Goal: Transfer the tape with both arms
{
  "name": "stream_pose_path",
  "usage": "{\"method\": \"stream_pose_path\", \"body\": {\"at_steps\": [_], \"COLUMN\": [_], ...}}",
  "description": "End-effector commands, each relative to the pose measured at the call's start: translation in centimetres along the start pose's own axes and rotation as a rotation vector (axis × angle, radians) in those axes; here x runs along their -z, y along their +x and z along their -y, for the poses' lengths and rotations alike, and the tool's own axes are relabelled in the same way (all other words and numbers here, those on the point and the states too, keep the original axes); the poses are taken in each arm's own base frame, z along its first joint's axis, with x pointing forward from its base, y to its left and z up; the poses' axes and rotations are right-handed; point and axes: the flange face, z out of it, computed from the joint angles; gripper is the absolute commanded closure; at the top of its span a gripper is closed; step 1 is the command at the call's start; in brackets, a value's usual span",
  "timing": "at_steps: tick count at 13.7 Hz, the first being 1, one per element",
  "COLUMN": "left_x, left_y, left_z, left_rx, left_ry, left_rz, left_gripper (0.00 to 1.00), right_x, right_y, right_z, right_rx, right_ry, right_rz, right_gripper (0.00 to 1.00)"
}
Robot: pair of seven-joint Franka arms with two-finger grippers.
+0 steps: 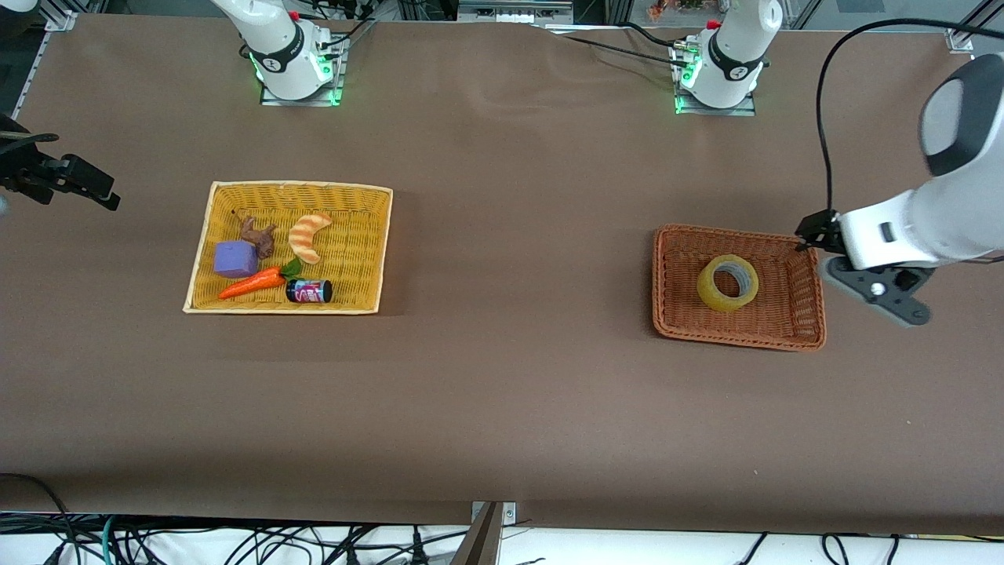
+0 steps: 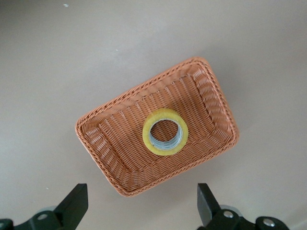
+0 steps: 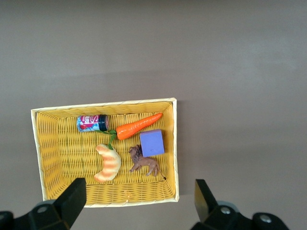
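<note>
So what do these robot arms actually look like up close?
Two glossy white jointed arms, left and right, have round black joint caps, green-lit bases and trailing black cables. Each ends in a matte black two-fingered tool, left and right.

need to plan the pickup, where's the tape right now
The tape lies flat in the brown basket toward the left arm's end of the table, alone in it.

Ring-shaped roll of glossy translucent yellowish tape (image 1: pixel 728 282), dull grey core. Rectangular orange-brown woven wicker basket (image 1: pixel 800 302), ribbed. Rectangular yellow woven wicker tray (image 1: pixel 357 243), rough. Brown desk (image 1: pixel 510 392), matt, smooth cloth-like covering.
</note>
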Motion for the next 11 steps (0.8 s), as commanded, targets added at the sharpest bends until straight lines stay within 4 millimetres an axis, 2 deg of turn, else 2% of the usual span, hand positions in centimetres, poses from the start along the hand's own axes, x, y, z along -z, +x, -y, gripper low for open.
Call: {"method": "stream_pose_path", "body": {"at_steps": [1,2,3,7,11], "left_x": [1.3,1.7,2.0,3.4,4.2], "left_y": [-3.7,-5.5,-6.2,-6.9,-7.5], "left_z": [-1.2,-1.6,-2.0,-3.4,-4.0], "left_rx": [0.095,0.161,0.203,0.337,0.337], "left_ry": [0.064,0.088,0.098,0.081,0.067], "left_rz": [-0.114,-0.176,-0.208,-0.213,-0.155], "left_gripper": [0.0,0.0,0.0,0.0,0.0], "right_x": [0.6,0.6,0.5,0.6,0.5], "right_y": [0.2,0.2,0.2,0.2,0.3], "right_z": [0.0,0.0,0.0,0.0,-0.1], "right_rx": [0.005,0.005,0.005,0.007,0.005], "right_ry": [0.014,0.014,0.014,0.014,0.014], "right_rz": [-0.001,-0.001,0.0,-0.001,0.0], "right_gripper": [0.0,0.0,0.0,0.0,0.0]}}
